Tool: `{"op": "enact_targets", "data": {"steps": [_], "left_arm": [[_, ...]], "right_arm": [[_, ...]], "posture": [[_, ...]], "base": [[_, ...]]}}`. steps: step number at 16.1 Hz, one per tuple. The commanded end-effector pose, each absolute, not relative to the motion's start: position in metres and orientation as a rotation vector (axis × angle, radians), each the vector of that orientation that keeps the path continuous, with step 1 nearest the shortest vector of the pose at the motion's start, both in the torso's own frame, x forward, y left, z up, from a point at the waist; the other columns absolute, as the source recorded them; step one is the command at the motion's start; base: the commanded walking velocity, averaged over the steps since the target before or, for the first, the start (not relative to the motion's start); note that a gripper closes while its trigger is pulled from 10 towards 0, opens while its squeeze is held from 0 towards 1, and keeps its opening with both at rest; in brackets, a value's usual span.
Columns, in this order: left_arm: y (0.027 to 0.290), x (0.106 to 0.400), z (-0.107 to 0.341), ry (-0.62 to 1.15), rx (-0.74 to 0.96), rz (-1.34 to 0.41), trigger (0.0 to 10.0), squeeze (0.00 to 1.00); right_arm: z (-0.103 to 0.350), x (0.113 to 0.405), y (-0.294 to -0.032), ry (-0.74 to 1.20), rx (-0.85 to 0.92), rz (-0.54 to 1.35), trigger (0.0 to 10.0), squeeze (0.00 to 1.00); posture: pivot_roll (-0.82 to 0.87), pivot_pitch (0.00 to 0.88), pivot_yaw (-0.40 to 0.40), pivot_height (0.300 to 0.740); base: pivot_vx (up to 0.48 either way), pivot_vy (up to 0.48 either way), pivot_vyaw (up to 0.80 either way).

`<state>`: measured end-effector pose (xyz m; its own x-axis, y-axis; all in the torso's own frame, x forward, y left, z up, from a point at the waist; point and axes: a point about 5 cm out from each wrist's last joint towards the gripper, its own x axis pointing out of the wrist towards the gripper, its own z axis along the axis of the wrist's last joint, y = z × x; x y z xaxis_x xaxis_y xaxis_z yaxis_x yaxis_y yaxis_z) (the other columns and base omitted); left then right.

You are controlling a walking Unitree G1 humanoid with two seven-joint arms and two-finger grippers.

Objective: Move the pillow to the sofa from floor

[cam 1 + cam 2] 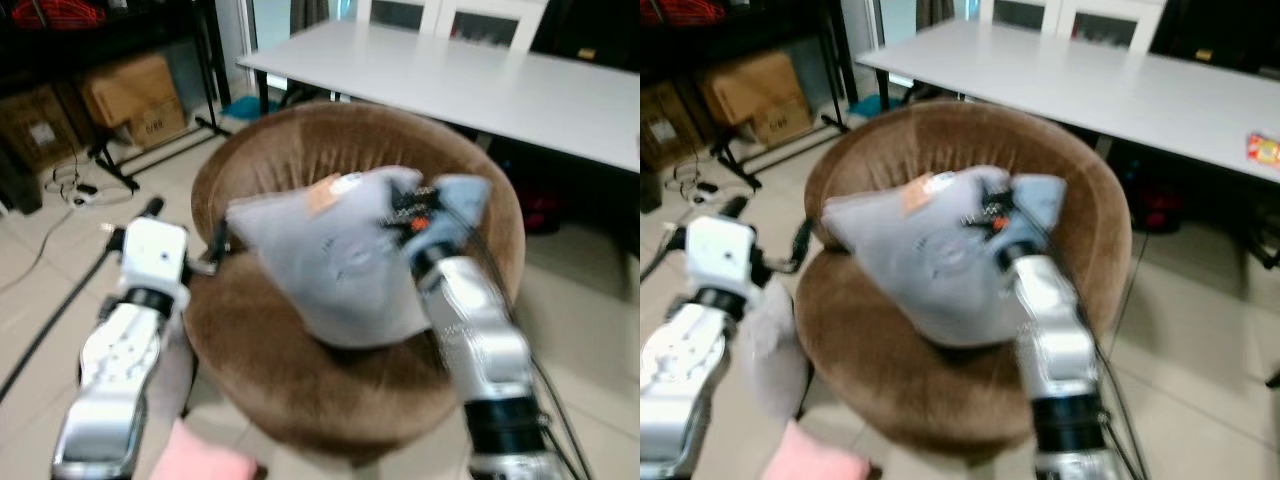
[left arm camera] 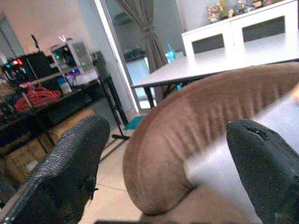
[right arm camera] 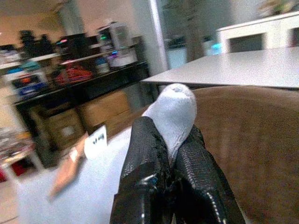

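Note:
A grey pillow (image 1: 325, 255) with an orange tag hangs from my right gripper over the round brown velvet chair (image 1: 300, 390). My right gripper (image 3: 170, 154) is shut on the pillow's upper corner (image 3: 174, 112), pinching the grey fabric between both black fingers; the right arm (image 1: 470, 320) reaches up along the pillow's right edge. My left gripper (image 2: 163, 163) is open beside the chair's left rim, its fingers (image 2: 70, 163) spread with the brown backrest and the pillow's edge (image 2: 233, 154) beyond them. The left arm (image 1: 135, 320) stands just left of the chair.
A white table (image 1: 480, 80) stands right behind the chair. Cardboard boxes (image 1: 135, 100) and a black rack sit at the far left, with cables (image 1: 60, 290) running across the tiled floor. Something pink (image 1: 205, 460) lies on the floor near the chair's front.

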<state>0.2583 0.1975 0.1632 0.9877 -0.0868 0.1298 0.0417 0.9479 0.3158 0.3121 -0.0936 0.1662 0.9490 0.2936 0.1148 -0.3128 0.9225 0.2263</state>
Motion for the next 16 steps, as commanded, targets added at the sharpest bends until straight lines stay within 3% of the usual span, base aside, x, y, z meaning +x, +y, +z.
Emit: {"op": "enact_targets", "data": {"steps": [1,4,11,13,14,16], "left_arm": [[0.193,0.259,0.164,-0.15,0.312,-0.085,10.0,0.0],[0.192,0.258,0.164,-0.15,0.313,-0.089,10.0,0.0],[0.193,0.256,0.162,-0.144,0.329,-0.09,10.0,0.0],[0.192,0.254,0.16,-0.128,0.332,-0.138,10.0,0.0],[0.192,0.248,0.158,-0.092,0.341,-0.245,10.0,0.0],[0.213,0.241,0.168,-0.069,0.383,-0.299,10.0,0.0]], "right_arm": [[0.18,0.314,-0.105,-0.148,0.238,0.286,10.0,0.0],[0.179,0.314,-0.103,-0.143,0.237,0.298,10.0,0.0],[0.181,0.313,-0.095,-0.149,0.226,0.349,10.0,0.0],[0.185,0.314,-0.091,-0.148,0.234,0.363,10.0,0.0],[0.191,0.315,-0.086,-0.146,0.222,0.383,10.0,0.0],[0.197,0.319,-0.076,-0.1,0.166,0.419,10.0,0.0]], "posture": [[0.0,0.0,0.018,0.74],[0.0,0.0,0.014,0.74],[0.01,0.0,0.01,0.74],[0.01,0.0,0.01,0.74],[0.02,0.0,0.003,0.74],[0.04,0.0,-0.012,0.74]], "base": [[0.304,0.0,0.0],[0.309,0.0,-0.68],[0.267,0.0,0.0],[0.0,0.0,0.0],[0.0,0.0,0.0],[0.0,0.0,0.0]]}}
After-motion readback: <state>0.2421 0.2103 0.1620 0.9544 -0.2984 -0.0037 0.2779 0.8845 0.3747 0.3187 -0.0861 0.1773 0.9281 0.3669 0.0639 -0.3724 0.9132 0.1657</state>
